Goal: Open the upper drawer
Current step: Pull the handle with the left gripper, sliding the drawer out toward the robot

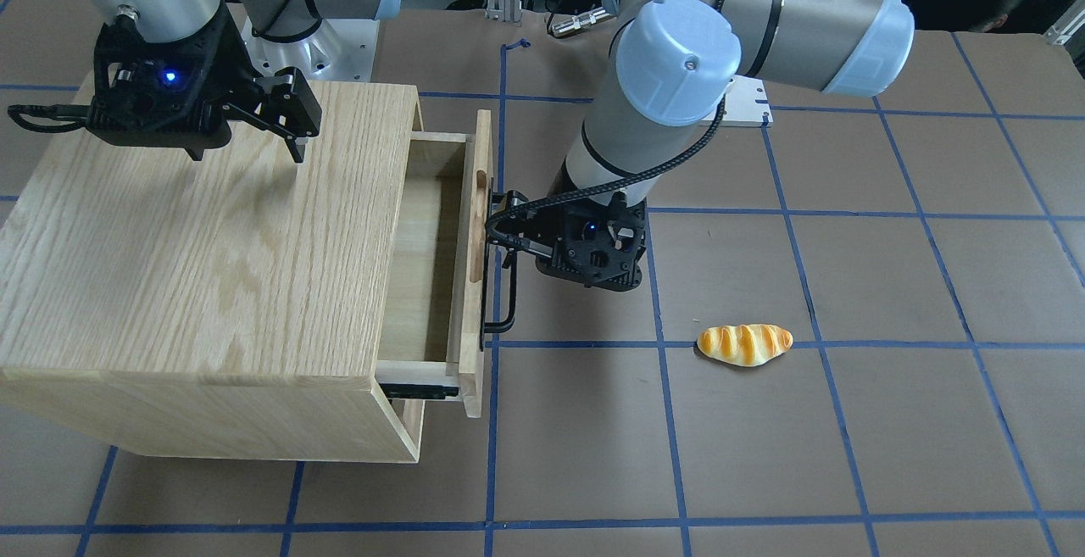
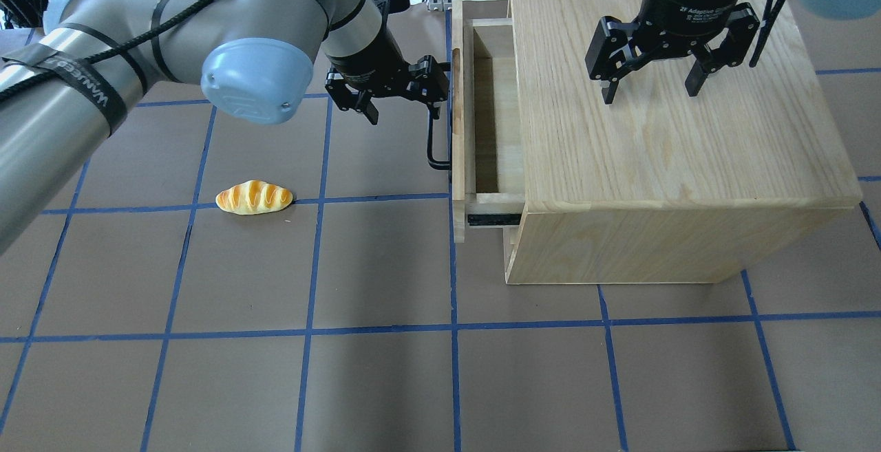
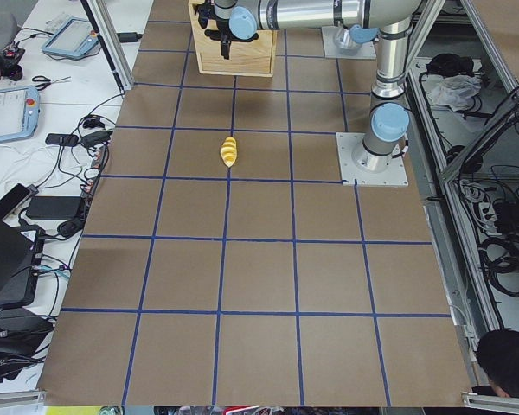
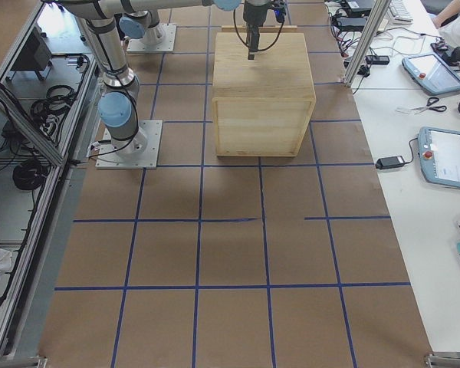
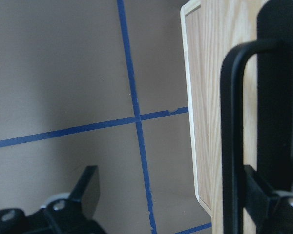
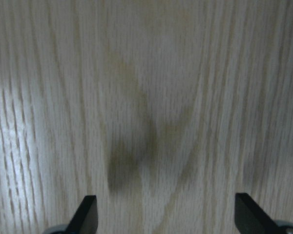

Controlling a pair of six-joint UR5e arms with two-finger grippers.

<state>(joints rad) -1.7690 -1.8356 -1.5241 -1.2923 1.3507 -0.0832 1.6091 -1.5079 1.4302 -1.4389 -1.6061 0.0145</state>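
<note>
Left pincer (image 2: pixel 405 102) apart, my finger hooked behind upper drawer (image 2: pixel 495 122) handle (image 2: pixel 430 135), bar crosswise to pull. Right pincer (image 2: pixel 650 92) apart above cabinet (image 2: pixel 674 156).

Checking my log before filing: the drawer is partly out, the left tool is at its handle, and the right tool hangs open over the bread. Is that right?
Not quite. The right tool hangs open over the cabinet top, not over the bread, which lies well away from it; the overhead view shows this. The rest holds: the drawer is partly out and the left tool is at its handle.
</note>
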